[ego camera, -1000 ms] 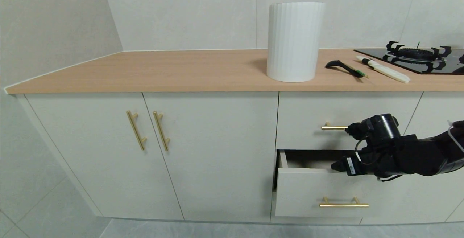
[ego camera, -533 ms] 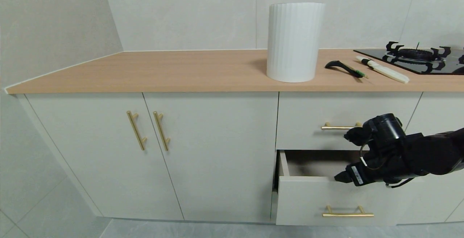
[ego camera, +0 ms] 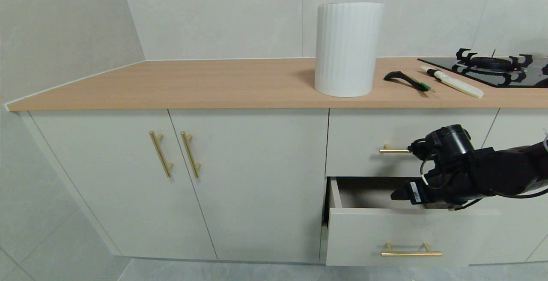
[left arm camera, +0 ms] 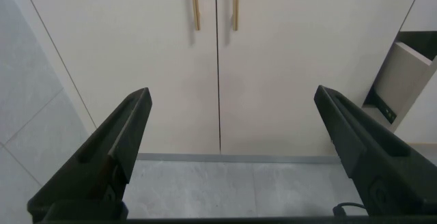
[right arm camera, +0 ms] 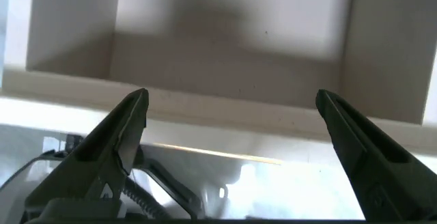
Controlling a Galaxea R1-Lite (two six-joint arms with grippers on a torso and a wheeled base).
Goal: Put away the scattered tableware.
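Canister (ego camera: pixel 346 49), peeler (ego camera: pixel 404 79), knife (ego camera: pixel 454 85) on countertop (ego camera: pixel 214 84); right pincer (right arm camera: pixel 231 101) wide open at pulled-out drawer (ego camera: pixel 406 234); left pincer (left arm camera: pixel 232 98) open too.

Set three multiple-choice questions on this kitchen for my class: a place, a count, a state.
1. Where does the white ribbed container stand? A on the counter; B on the floor; C on the stove.
2. How many gold handles show on the cabinet fronts? A two; B four; C six.
3. The lower drawer is: A shut; B taken out; C pulled open.
Answers: 1 A, its base rests on the counter. 2 B, two upright, two level. 3 C, its front juts out, inside showing.
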